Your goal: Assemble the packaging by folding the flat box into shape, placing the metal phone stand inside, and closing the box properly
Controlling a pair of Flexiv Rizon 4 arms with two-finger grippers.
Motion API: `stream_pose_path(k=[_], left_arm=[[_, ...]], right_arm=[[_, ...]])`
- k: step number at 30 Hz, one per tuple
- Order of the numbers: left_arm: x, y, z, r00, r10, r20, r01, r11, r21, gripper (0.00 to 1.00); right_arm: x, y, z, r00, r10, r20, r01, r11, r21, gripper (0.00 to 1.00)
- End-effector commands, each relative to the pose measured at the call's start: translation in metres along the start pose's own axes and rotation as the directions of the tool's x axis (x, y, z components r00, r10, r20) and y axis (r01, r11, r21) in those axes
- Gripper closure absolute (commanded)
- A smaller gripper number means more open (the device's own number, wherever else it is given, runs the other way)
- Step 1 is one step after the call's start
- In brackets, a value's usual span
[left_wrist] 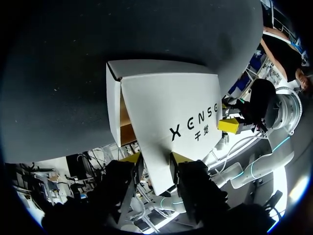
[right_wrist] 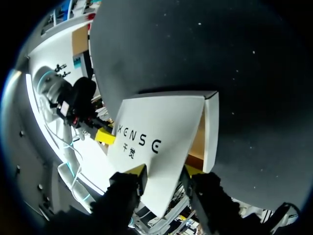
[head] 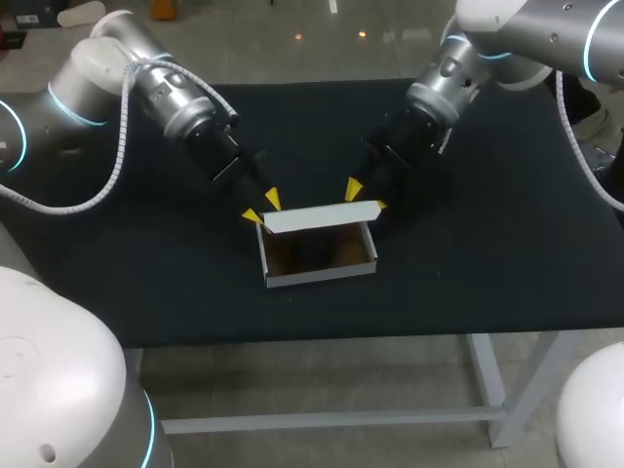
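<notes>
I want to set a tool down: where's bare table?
Bare table flanks the box on both sides, plus the strip before its front wall. Crowded behind it: left gripper and right gripper meet at the raised lid.

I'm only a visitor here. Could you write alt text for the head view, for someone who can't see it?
An open white box sits on a black table, its lid raised at the far side. The left gripper is at one end of the lid, the right gripper at the other.
</notes>
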State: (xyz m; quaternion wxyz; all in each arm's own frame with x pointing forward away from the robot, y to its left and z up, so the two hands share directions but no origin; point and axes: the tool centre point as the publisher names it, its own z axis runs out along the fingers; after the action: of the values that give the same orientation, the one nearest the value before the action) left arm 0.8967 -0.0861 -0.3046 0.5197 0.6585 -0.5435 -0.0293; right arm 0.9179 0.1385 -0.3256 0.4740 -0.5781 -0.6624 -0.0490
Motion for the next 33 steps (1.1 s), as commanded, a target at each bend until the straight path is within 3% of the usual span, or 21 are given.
stream_pose_path(k=[1,28,33], left_arm=[[0.003,-0.007,0.003,1.000,-0.004,0.000,0.004,1.000,-0.012,0.62],[-0.011,-0.010,0.008,0.999,-0.033,-0.001,0.033,0.999,0.031,0.60],[-0.015,-0.011,0.010,1.000,-0.022,0.003,0.021,0.999,0.044,0.57]], right_arm=[[0.005,0.003,0.004,1.000,-0.001,0.004,0.000,1.000,0.007,0.52],[-0.006,0.003,0.017,0.999,0.022,0.030,-0.022,1.000,0.020,0.50],[-0.007,0.002,0.017,0.999,0.010,0.046,-0.011,1.000,0.021,0.46]])
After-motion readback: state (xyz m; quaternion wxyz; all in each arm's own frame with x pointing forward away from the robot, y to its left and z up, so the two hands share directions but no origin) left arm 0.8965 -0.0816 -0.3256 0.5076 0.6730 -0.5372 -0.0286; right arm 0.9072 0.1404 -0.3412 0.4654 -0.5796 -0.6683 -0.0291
